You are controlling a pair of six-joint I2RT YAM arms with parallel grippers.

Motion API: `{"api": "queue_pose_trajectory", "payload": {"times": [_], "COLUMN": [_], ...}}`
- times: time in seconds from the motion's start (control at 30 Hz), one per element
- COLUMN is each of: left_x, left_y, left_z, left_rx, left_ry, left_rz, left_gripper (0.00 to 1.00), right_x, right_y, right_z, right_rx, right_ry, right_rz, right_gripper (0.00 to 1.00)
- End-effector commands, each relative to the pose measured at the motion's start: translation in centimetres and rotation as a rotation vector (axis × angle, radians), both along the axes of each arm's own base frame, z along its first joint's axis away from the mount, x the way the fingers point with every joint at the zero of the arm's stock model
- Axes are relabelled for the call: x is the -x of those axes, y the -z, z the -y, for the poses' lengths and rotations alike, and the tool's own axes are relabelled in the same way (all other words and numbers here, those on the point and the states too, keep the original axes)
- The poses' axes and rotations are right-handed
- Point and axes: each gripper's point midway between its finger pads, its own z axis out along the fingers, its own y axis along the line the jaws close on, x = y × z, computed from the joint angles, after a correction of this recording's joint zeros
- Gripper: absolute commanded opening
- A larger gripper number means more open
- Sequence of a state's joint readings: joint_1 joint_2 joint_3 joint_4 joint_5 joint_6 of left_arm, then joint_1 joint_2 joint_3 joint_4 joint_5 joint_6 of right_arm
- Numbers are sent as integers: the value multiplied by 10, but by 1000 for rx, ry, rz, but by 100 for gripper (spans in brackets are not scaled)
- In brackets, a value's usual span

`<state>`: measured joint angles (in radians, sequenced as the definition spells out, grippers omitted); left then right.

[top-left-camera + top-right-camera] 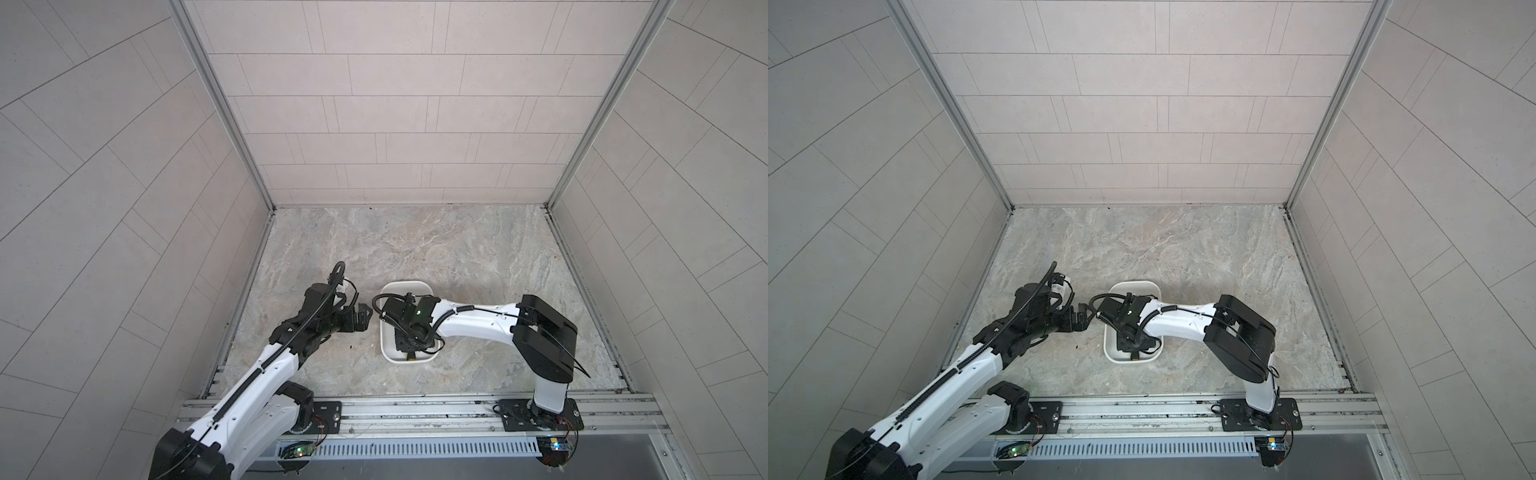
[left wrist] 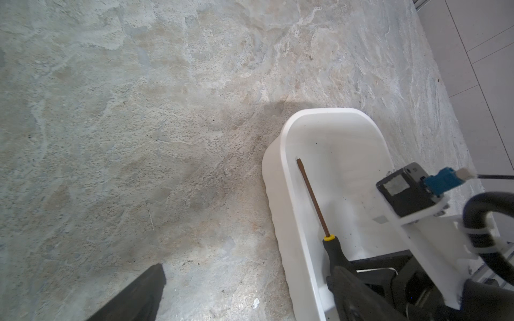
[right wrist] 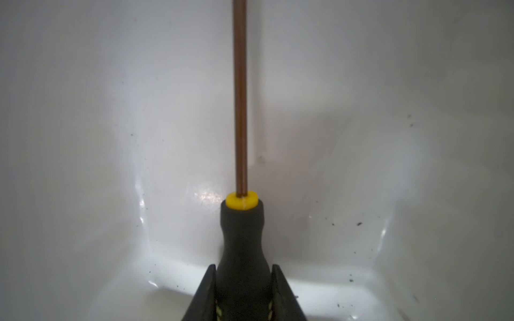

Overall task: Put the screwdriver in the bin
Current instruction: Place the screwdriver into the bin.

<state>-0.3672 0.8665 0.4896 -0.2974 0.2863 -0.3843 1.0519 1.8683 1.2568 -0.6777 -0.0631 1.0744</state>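
Tiled grey walls enclose a marbled stone-pattern tabletop (image 1: 415,249). In both top views the bin (image 1: 405,286) (image 1: 1133,285) sits on this surface near the front edge, between the two arms, with its long axis running front to back.

Right arm: reaches across from the right side and angles its wrist down into the near half of the bin. In the right wrist view, the right gripper (image 3: 243,267) brackets the black handle of the screwdriver (image 3: 241,228), one finger close on each side. Whether the fingers press on the handle or stand just clear of it cannot be told.

Screwdriver position: inside the bin. The left wrist view shows its thin shaft (image 2: 314,200) running along the inner side of the long wall (image 2: 281,172) nearest the left arm, tip toward the far end, yellow collar at the handle.

Left arm: the left gripper (image 1: 365,318) hovers above the tabletop just beside the bin, jaws spread and holding nothing. Two fingers show in the left wrist view.
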Motion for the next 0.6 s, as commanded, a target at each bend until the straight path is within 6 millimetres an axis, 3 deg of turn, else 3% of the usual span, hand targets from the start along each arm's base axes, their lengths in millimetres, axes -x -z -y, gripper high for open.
{"api": "queue_pose_trajectory", "payload": {"times": [0.0,0.13,0.37,0.57], "left_x": [-2,-2,-2,-2], "left_y": [-8,-8,-8,-9], "left_z": [0,0,0,-2], "left_rx": [-8,-8,-7,-12], "left_ry": [4,5,6,-2], "left_rz": [28,27,27,32], "left_gripper": [100,100,100,100], "right_x": [-4,-3,-3,-2], "right_y": [-4,-4,-11,-38], "right_z": [-3,-3,-1,5], "right_rx": [5,10,16,12], "right_ry": [7,0,-5,-24], "right_rz": [8,4,5,33], "right_gripper": [37,47,52,55]}}
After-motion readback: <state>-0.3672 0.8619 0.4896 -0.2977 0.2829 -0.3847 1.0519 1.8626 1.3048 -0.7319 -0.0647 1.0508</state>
